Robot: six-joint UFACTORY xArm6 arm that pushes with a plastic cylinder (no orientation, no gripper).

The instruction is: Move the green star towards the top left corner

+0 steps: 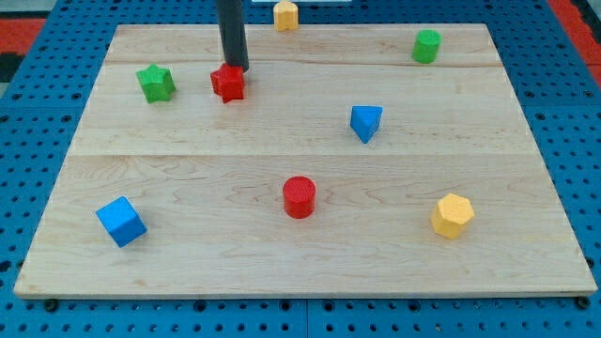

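Observation:
The green star (156,83) lies on the wooden board (300,253) at the upper left. A red star (228,83) lies just to its right. My tip (234,67) is at the red star's top edge and seems to touch it. The tip is about 80 pixels to the right of the green star and not in contact with it.
A yellow block (285,14) sits at the board's top edge. A green cylinder (426,46) is at the upper right, a blue triangular block (365,122) right of centre, a red cylinder (300,197) in the middle, a blue cube (121,222) lower left, a yellow hexagonal block (453,215) lower right.

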